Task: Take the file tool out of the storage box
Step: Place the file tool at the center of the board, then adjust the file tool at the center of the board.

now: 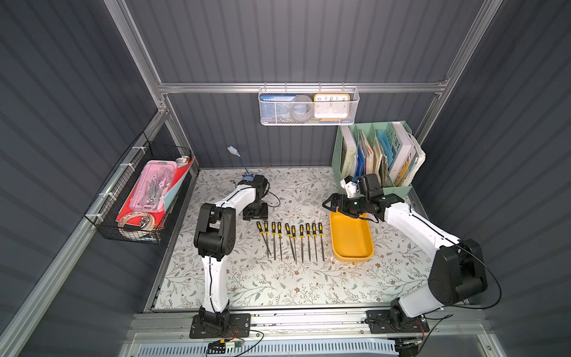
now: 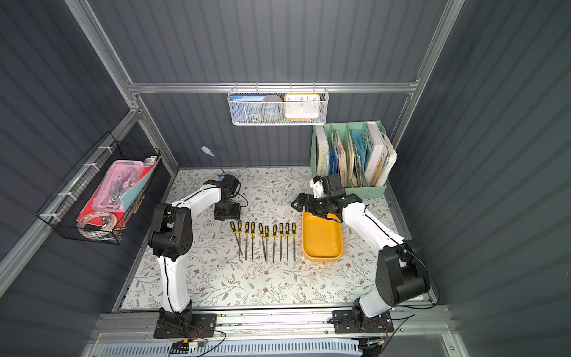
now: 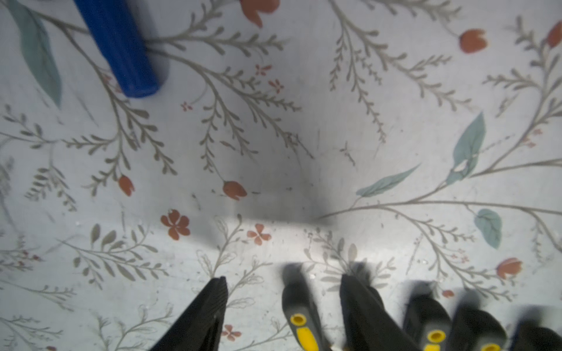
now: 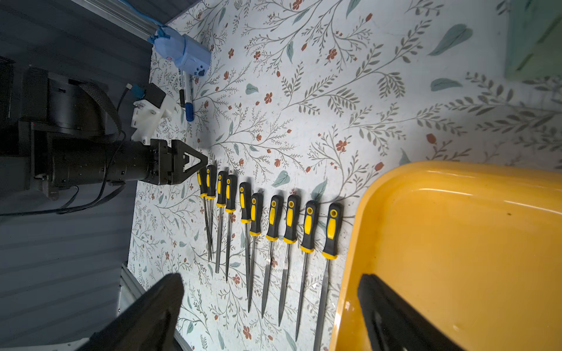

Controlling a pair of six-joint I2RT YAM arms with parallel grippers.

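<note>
We see the yellow storage box (image 1: 352, 241) lying empty on the floral desk (image 1: 278, 278), toward its right side. Ten black-and-yellow files (image 1: 290, 238) lie in a row on the desk just left of the box, handles toward the back wall. The left fingers (image 3: 209, 307) stand apart at the left end of that row, low over the desk, with one file handle (image 3: 299, 307) between them but not pinched, so they grip nothing. The right fingers (image 4: 392, 313) are spread wide above the box's far end and hold nothing.
</note>
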